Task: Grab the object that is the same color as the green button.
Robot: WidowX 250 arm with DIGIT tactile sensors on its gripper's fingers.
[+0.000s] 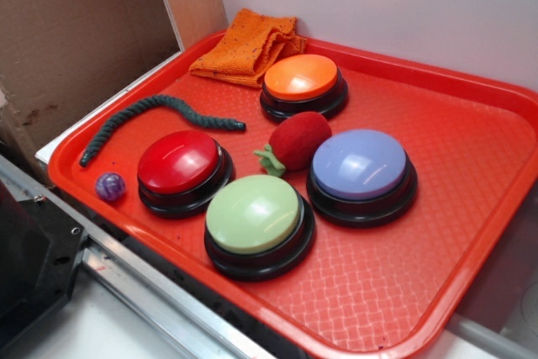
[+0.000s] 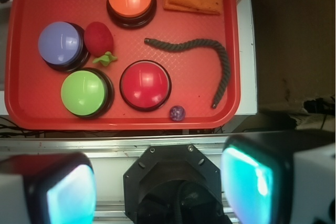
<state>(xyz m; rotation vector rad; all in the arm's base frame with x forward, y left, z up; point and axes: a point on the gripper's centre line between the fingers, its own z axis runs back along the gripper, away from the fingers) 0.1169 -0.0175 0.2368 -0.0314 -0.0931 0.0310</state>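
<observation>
Rope (image 1: 160, 115), dark green and wavy, lies at the left of the red tray (image 1: 471, 166) in the exterior view, beside the red button (image 1: 178, 161). Green button (image 1: 252, 213) sits lower centre. Gripper (image 2: 157, 187) hangs open at the wrist view's bottom edge, well apart from the rope.

You have these to count:
- four round dome buttons: red (image 1: 178, 161), orange (image 1: 301, 76), lavender (image 1: 359, 164), pale green (image 1: 252, 213)
- one dark green twisted rope piece (image 1: 151, 119)
- one red plush strawberry (image 1: 296, 140)
- one small purple marbled ball (image 1: 110, 186)
- one folded orange cloth (image 1: 245, 46)
- one red plastic tray (image 1: 471, 136)
</observation>
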